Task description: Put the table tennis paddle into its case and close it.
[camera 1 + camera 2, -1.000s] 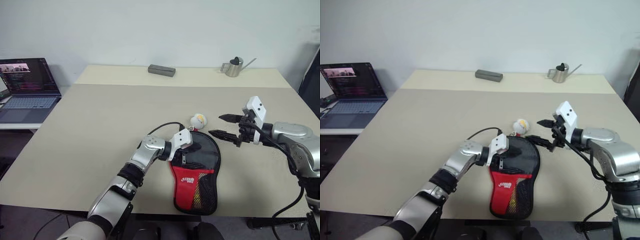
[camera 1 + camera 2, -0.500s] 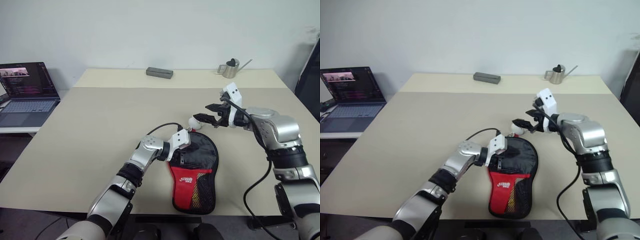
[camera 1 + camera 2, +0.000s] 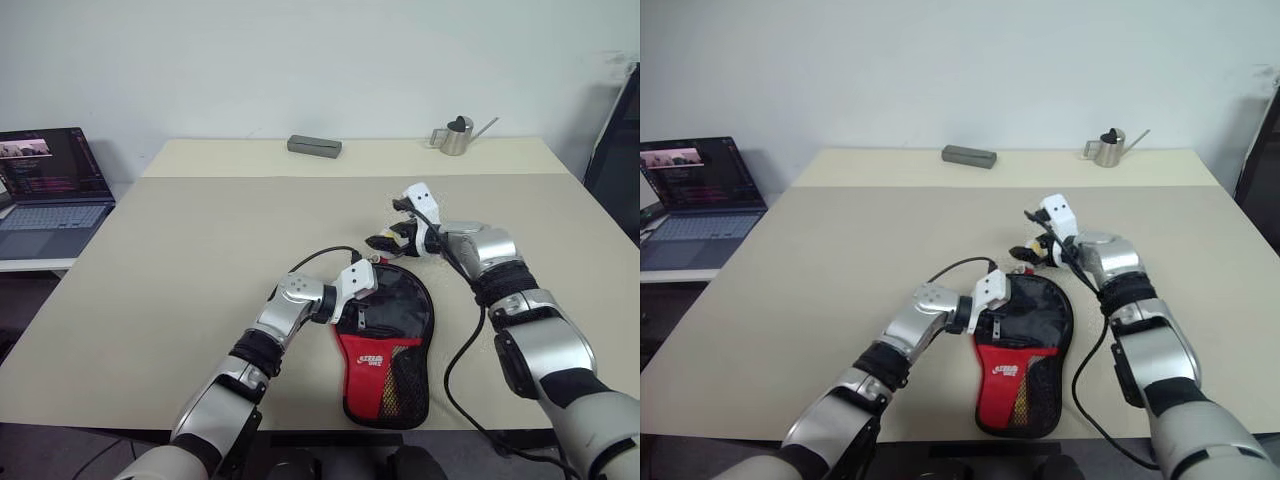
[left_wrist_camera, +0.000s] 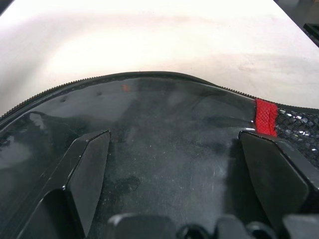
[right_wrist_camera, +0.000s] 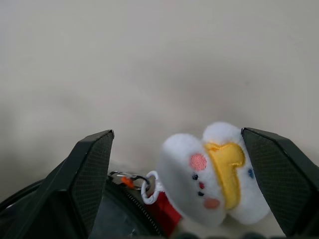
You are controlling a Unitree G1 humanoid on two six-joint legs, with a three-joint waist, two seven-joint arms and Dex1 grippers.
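Black-and-red soft fabric paddle case (image 3: 388,345) lies flat at the beige table's (image 3: 180,260) near edge, left gripper (image 3: 357,300) spread wide over its round end. Right gripper (image 5: 177,169), also wide, brackets the white-yellow plush charm (image 5: 212,174) at the far rim. Limp and light, the pouch looks best taken by its zipper rim.

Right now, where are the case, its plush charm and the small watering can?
case (image 3: 385,350), left eye view, on the red panel by the white lettering.
plush charm (image 5: 212,174), right wrist view, on its white and yellow face.
watering can (image 3: 456,136), left eye view, on its metal body at the table's far edge.
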